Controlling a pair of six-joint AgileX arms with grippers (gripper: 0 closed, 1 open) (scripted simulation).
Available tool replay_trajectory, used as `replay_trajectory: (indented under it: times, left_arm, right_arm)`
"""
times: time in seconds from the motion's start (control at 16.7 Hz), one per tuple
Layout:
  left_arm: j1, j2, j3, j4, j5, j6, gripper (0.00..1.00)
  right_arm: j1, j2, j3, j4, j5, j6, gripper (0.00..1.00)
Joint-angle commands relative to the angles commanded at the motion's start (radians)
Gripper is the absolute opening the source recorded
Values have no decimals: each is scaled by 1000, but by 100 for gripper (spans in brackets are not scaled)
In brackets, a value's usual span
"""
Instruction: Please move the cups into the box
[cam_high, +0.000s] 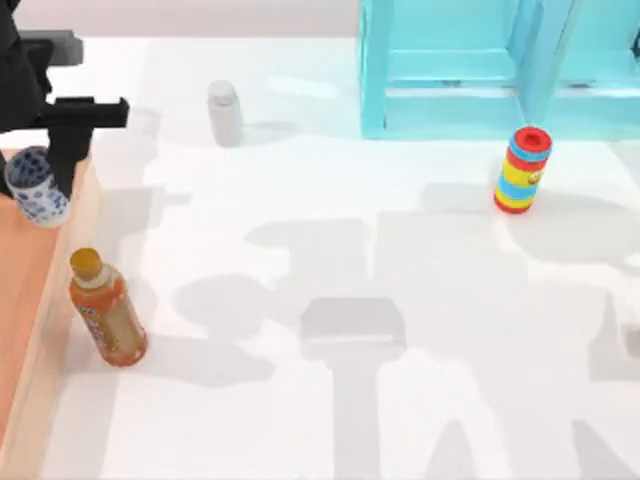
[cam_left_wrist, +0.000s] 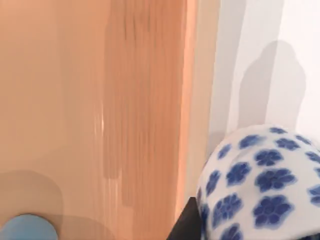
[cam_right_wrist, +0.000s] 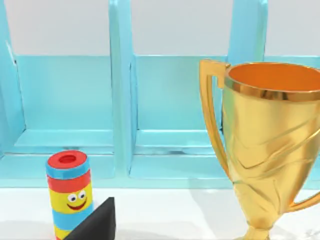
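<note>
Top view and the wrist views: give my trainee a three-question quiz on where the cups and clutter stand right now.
1. True or false: the floral cup held at the left gripper is above the box at the table's left edge.
2. Which item stands nearest the box's rim? A) orange bottle B) striped cylinder C) grey bottle
3. Fill in: in the right wrist view, a gold ____ stands before the turquoise shelf.

Key: 1 true; 2 A; 3 trophy.

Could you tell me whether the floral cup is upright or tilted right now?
Tilted: the floral cup leans beside the left gripper, above the box rim.
</note>
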Motion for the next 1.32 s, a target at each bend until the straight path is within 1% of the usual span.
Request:
replay_trajectory:
  times: [0.18, 0.3, 0.48, 0.96, 1.32]
  left_arm:
    - [191, -24, -17, -19, 0, 200, 0]
    - [298, -50, -32, -26, 0, 316, 0]
    - [385, -93, -62, -28, 1, 415, 0]
    - [395, -99, -82, -10, -2, 430, 0]
    - [397, -97, -286, 198, -1, 434, 0]
  right_arm:
    - [0, 0, 0, 0, 0, 0, 100]
    - [0, 0, 0, 0, 0, 0, 100]
    - [0, 0, 0, 0, 0, 0, 100]
    - [0, 0, 0, 0, 0, 0, 100]
    - [0, 0, 0, 0, 0, 0, 100]
